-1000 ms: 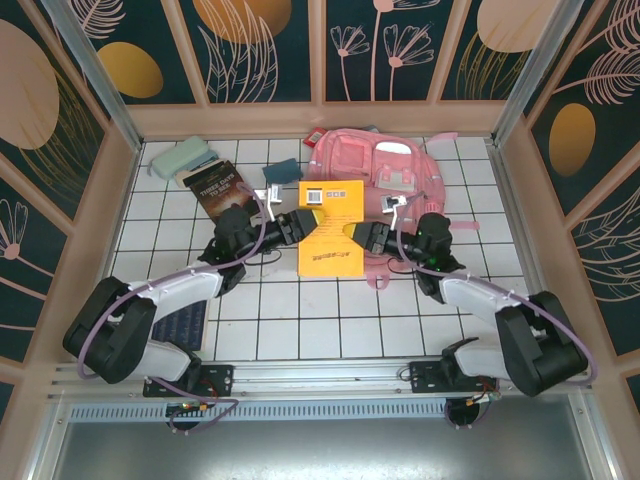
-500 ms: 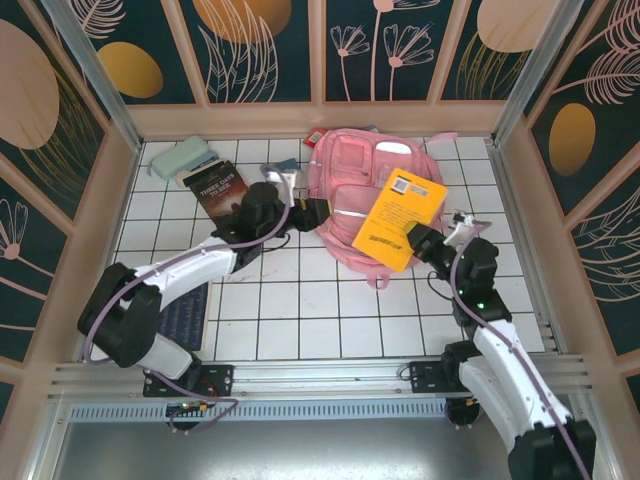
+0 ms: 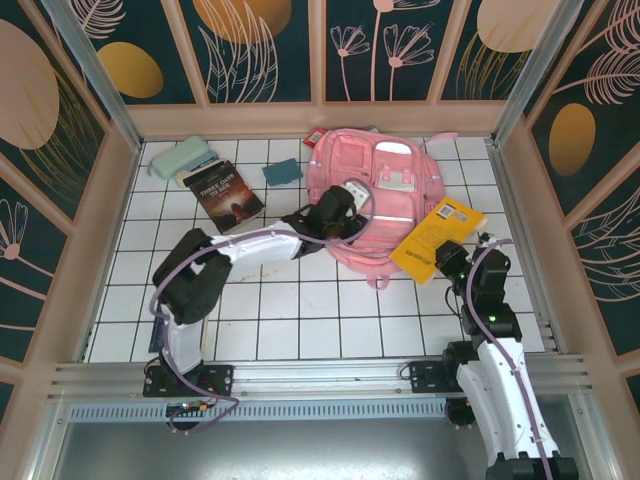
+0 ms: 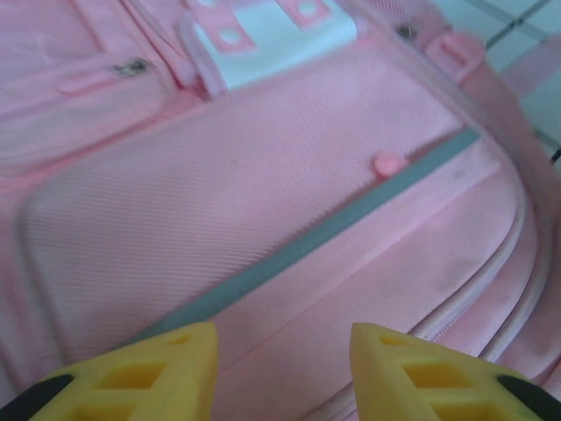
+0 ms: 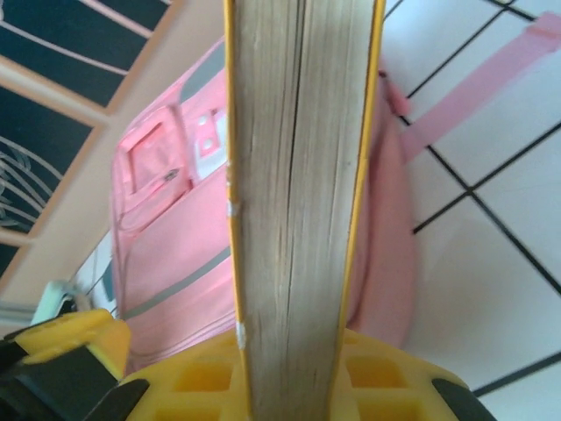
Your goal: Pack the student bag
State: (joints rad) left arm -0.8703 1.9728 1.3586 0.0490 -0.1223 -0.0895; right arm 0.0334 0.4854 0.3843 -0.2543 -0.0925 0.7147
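Note:
The student bag is a big pink backpack lying flat at the back middle of the table. My left gripper hovers low over its front pocket. In the left wrist view its yellow fingers stand apart just above the pink fabric and a grey stripe, with nothing between them. My right gripper is shut on a thick yellow book, held tilted off the bag's right side. The right wrist view has the book edge-on between the fingers, the bag behind it.
A dark book, a pale green case and a small blue item lie at the back left. A pink strap trails right of the bag. Walls close in the tiled table on three sides.
My left gripper let go of the yellow book, swung right over the bag and narrowed its jaws. My right arm carried the book to the right, off the bag's front.

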